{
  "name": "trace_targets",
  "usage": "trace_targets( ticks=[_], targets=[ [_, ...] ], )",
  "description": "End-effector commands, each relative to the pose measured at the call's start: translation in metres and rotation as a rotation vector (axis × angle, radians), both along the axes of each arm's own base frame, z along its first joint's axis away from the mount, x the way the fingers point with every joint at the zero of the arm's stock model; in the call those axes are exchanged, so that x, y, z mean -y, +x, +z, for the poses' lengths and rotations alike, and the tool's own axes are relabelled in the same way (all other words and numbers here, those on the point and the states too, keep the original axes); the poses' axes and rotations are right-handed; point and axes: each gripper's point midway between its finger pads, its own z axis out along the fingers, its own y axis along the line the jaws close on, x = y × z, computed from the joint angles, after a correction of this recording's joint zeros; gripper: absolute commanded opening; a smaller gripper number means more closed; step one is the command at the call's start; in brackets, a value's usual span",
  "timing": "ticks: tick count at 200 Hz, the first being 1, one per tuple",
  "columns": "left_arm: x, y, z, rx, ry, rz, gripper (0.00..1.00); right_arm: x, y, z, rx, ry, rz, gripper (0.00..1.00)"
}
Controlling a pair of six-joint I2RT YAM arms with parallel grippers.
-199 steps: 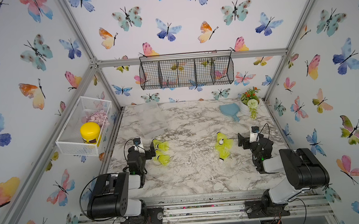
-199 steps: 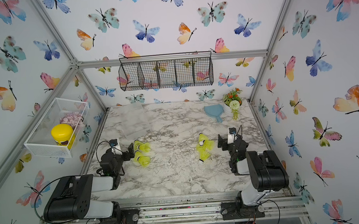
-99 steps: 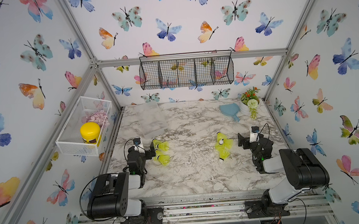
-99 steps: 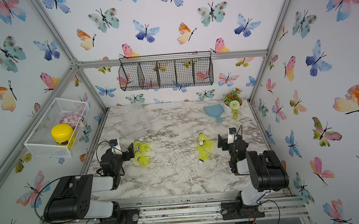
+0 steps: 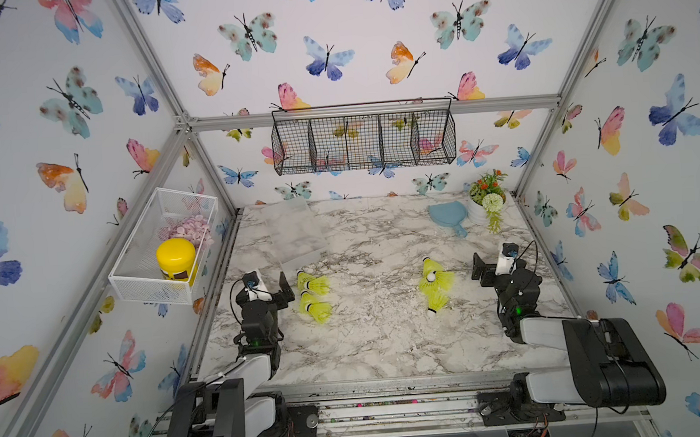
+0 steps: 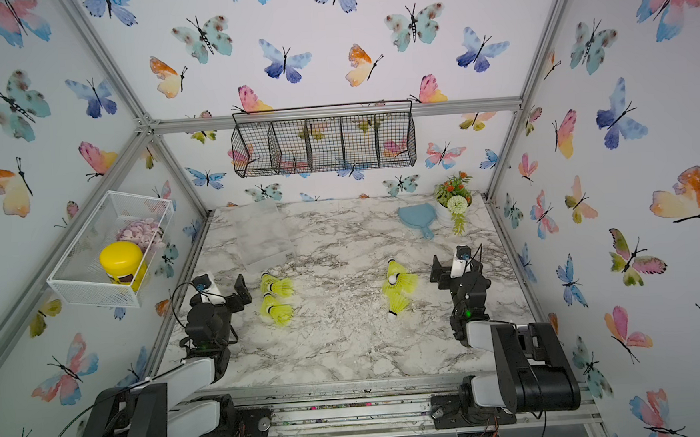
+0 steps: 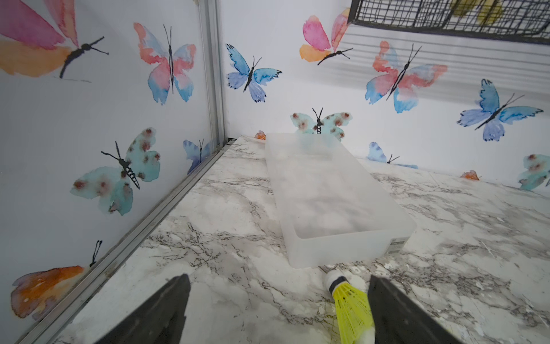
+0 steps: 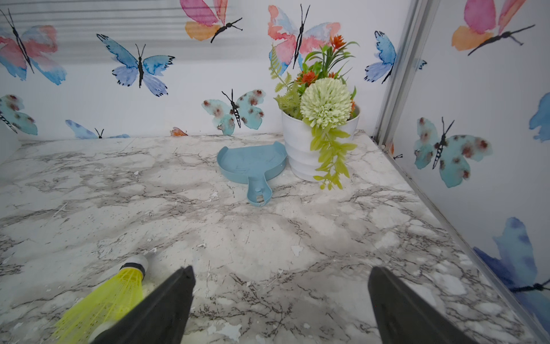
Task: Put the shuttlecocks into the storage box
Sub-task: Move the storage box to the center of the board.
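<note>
Neon-yellow shuttlecocks (image 5: 313, 286) lie on marble table (image 5: 368, 343) in both top views: pair just beside left gripper (image 5: 271, 289), cluster near right gripper (image 5: 488, 267). Frosted storage box (image 5: 295, 233) at back left, just beyond pair.
Left wrist: jaws spread wide, nothing held; one shuttlecock just beside finger, box wall ahead.
Right wrist: jaws spread wide, nothing held; shuttlecock outside finger.

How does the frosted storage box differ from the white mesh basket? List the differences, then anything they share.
The storage box lies on the marble table; the white mesh basket hangs at the side wall. The storage box is frosted plastic with solid walls; the white mesh basket is open mesh. The storage box holds nothing; the basket holds a yellow-lidded jar and pink pieces. Both are rectangular and open-topped.
</note>
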Motion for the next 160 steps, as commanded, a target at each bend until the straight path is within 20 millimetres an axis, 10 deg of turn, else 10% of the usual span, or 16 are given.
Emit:
trace_targets(
  ticks=[1, 123, 160],
  targets=[
    [-0.020, 0.007, 0.004, -0.092, -0.056, 0.129, 0.98, 0.002, 0.004, -0.005, -0.117, 0.063, -0.023, 0.98],
    [0.016, 0.082, -0.009, -0.391, -0.292, 0.100, 0.98, -0.023, 0.002, -0.005, -0.270, 0.142, 0.102, 0.98],
    [0.014, 0.102, -0.021, -0.448, -0.297, 0.134, 0.81, -0.028, 0.001, -0.004, -0.276, 0.151, 0.128, 0.98]
  ],
)
